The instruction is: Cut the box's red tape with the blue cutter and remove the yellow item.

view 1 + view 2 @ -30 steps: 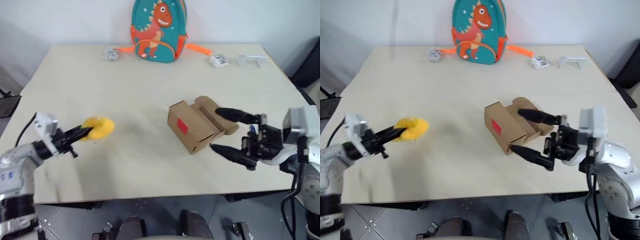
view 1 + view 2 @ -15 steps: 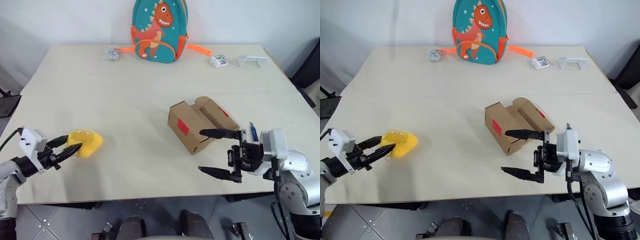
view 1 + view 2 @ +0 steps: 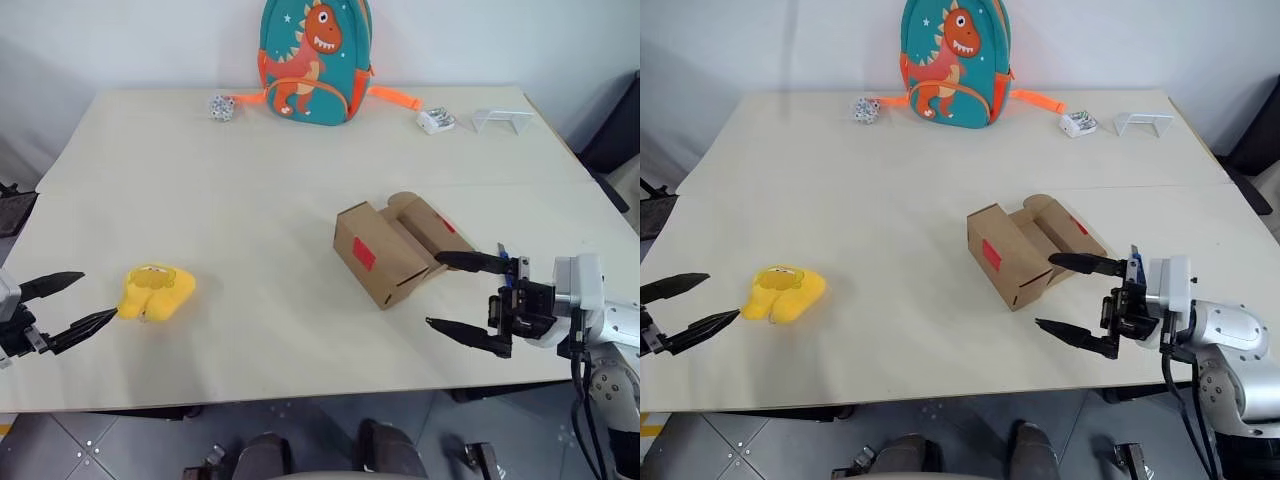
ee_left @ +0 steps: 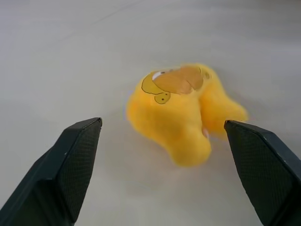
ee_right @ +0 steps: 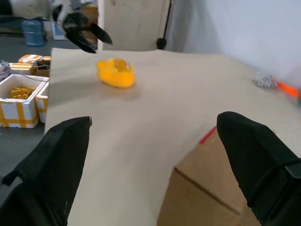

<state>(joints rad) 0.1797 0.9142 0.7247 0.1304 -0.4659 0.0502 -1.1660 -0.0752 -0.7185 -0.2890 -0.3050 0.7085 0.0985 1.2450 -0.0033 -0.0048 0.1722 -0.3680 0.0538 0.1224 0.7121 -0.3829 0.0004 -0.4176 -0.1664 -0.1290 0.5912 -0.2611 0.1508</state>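
The yellow item lies free on the table near its left front edge. My left gripper stands open just to its left, with a clear gap to the plush; in the left wrist view the fingers flank the yellow item without touching. The box sits right of centre, flaps open, red tape on its near face. My right gripper is open and empty, pointing left at the box's right front corner. A thin sliver of the blue cutter shows on the table behind that gripper.
A teal dinosaur backpack stands at the table's far edge, with a small silver ball to its left and a white piece and a clear bracket to its right. Bins stand on the floor past the table's left edge.
My left gripper opened, let go of the yellow item and drew back to the left; the item now rests on the table. My right gripper moved down a little and stayed open.
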